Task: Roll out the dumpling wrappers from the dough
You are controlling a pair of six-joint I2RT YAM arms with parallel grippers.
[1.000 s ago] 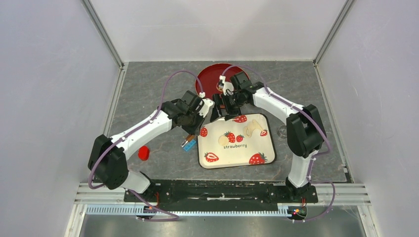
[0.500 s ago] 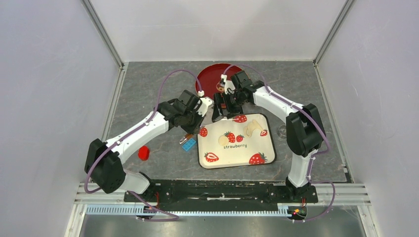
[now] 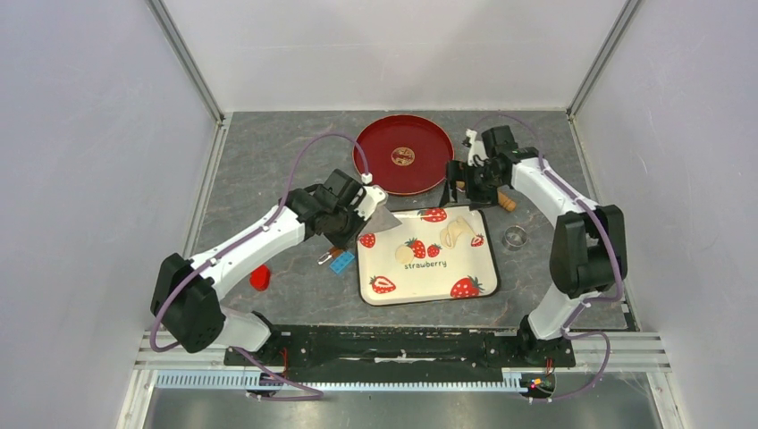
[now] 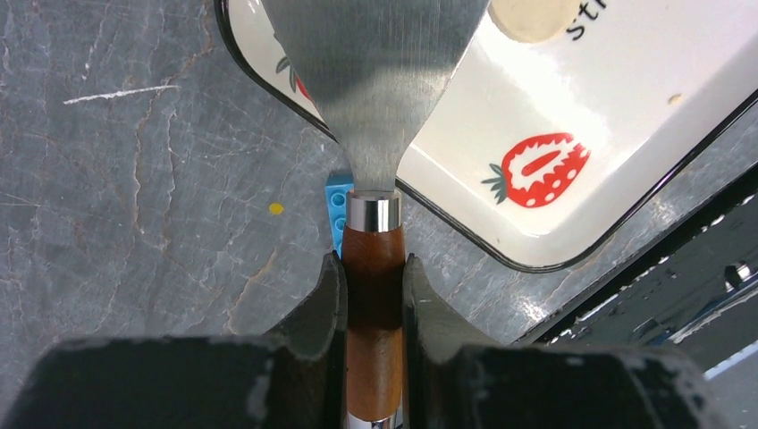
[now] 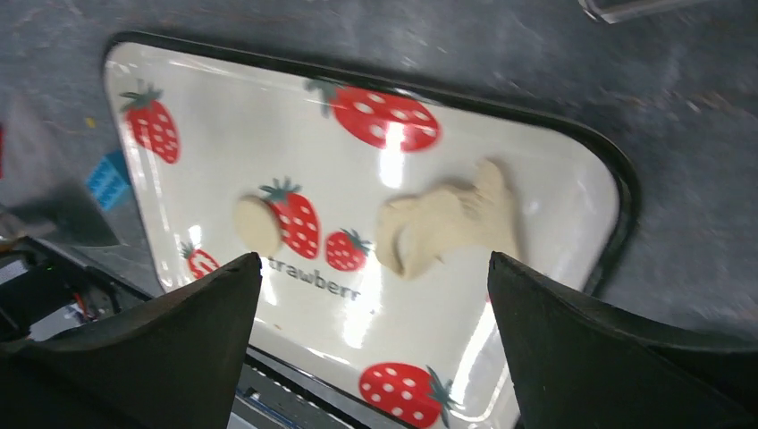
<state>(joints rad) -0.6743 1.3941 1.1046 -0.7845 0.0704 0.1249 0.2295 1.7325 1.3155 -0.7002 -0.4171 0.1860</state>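
Observation:
A ragged pale dough (image 3: 458,232) scrap lies on the strawberry tray (image 3: 483,284); it also shows in the right wrist view (image 5: 451,223). A small round dumpling wrapper (image 3: 404,255) lies left of it, also in the right wrist view (image 5: 257,225) and at the top of the left wrist view (image 4: 532,13). My left gripper (image 3: 350,217) is shut on the brown wooden handle (image 4: 374,286) of a metal spatula (image 4: 375,71), whose blade hangs over the tray's far left corner. My right gripper (image 3: 460,179) is open and empty above the tray's far edge, jaws wide apart (image 5: 374,259).
A red plate (image 3: 380,143) with a gold emblem sits behind the tray. A tan roller end (image 3: 507,203) shows by the right arm. A metal ring cutter (image 3: 514,236) lies right of the tray. A blue brick (image 3: 341,262) and a red piece (image 3: 260,277) lie left of it.
My right arm has swung right, off the red plate's near edge, uncovering the plate. My left gripper has kept the spatula's blade over the tray's corner.

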